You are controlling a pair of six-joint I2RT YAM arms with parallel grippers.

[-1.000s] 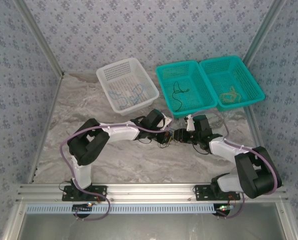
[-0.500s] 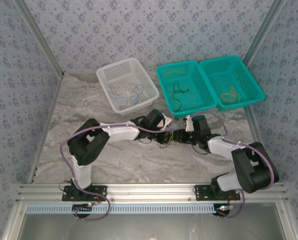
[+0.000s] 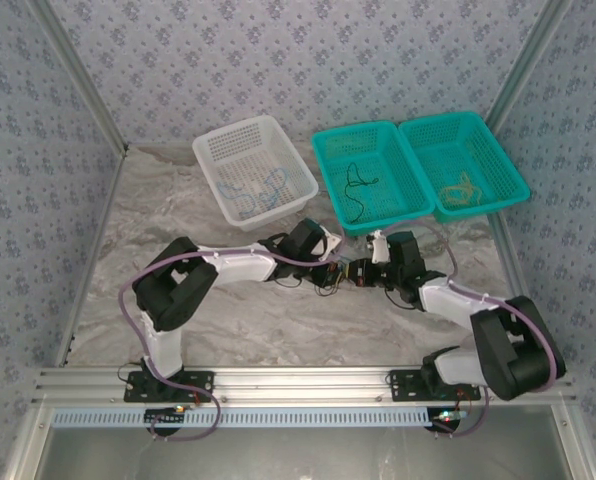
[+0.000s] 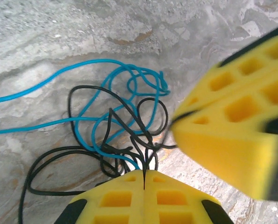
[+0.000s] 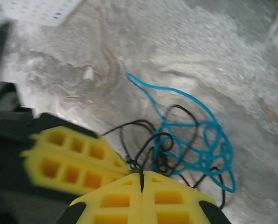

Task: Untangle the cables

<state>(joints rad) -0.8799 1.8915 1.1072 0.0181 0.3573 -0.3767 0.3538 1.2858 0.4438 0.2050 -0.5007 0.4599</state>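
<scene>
Here, a loose knot of thin blue and black cables (image 4: pixel 129 116) lies on the marbled grey table (image 4: pixel 59 28). The left gripper (image 4: pixel 143 174) and right gripper (image 5: pixel 140 174) are each closed, pinching its black strands.

Colour key, as I read it from my console. Cables (image 4: pixel 129 116) on the table (image 3: pixel 228 330): bright blue and black strands. Left gripper (image 4: pixel 143 179) and right gripper (image 5: pixel 141 179): yellow fingers with black backing. Table: marbled grey-white with rust-brown veins. White basket (image 3: pixel 233 130) with a pale blue wire (image 3: pixel 268 185). Middle teal basket (image 3: pixel 353 129) with a black wire (image 3: pixel 356 185). Right teal basket (image 3: pixel 502 155) with a yellow-tan wire (image 3: pixel 461 188). Left arm (image 3: pixel 228 265) and right arm (image 3: pixel 458 300): white and black shells with purple-grey hoses. Walls (image 3: pixel 298 60): blue-grey with a small repeating floral print. Frame rail (image 3: pixel 308 382): silver.
</scene>
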